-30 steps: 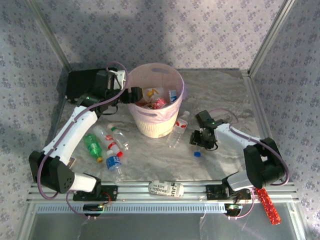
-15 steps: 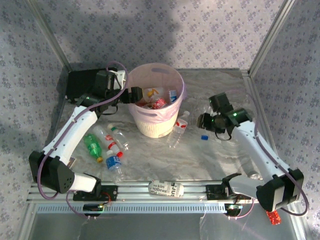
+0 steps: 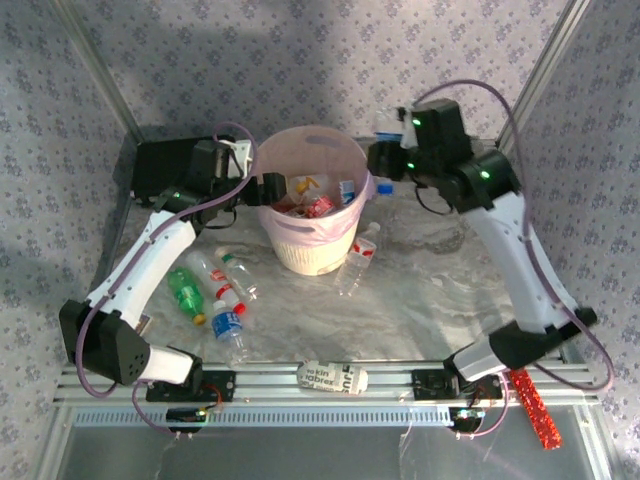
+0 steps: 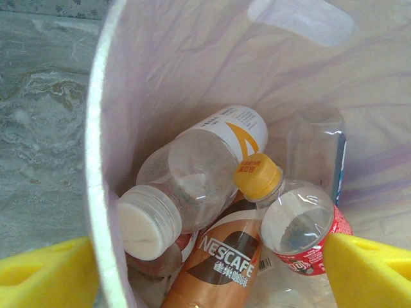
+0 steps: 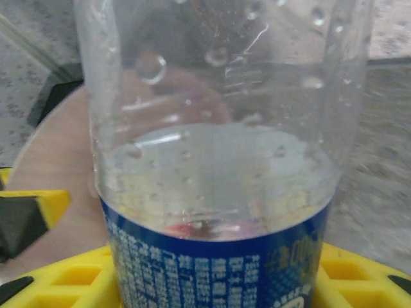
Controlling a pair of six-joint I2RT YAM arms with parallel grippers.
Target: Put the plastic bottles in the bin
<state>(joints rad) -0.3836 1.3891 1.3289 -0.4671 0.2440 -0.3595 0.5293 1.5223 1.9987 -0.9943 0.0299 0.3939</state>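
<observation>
Two grippers up at the bin (image 3: 305, 250), one on either side. Clamped in the right gripper (image 3: 384, 160): a clear blue-labelled bottle (image 5: 218, 141), droplets inside, yellow fingers (image 5: 359, 276) showing on both sides of it, bin rim just left of the gripper. Spread wide and holding nothing, the left gripper (image 3: 268, 190), straddling the bin's left wall with one yellow fingertip outside and the other inside. Straight ahead of it, inside the bin, piled and touching: a white-capped clear bottle (image 4: 173, 192), a brown Nescafe bottle (image 4: 221, 266), a yellow-capped bottle with a red label (image 4: 292, 224). Four more loose on the table (image 3: 430, 300), nearer the arm bases than the left gripper: a green bottle (image 3: 185, 292), two clear bottles (image 3: 220, 280) side by side, a small blue-label bottle (image 3: 229, 326). Lower than the right gripper and to its left, a clear red-labelled bottle (image 3: 358, 258) right beside the bin's foot. Well short of both grippers, a white printed packet (image 3: 333, 377) at the near rail.
</observation>
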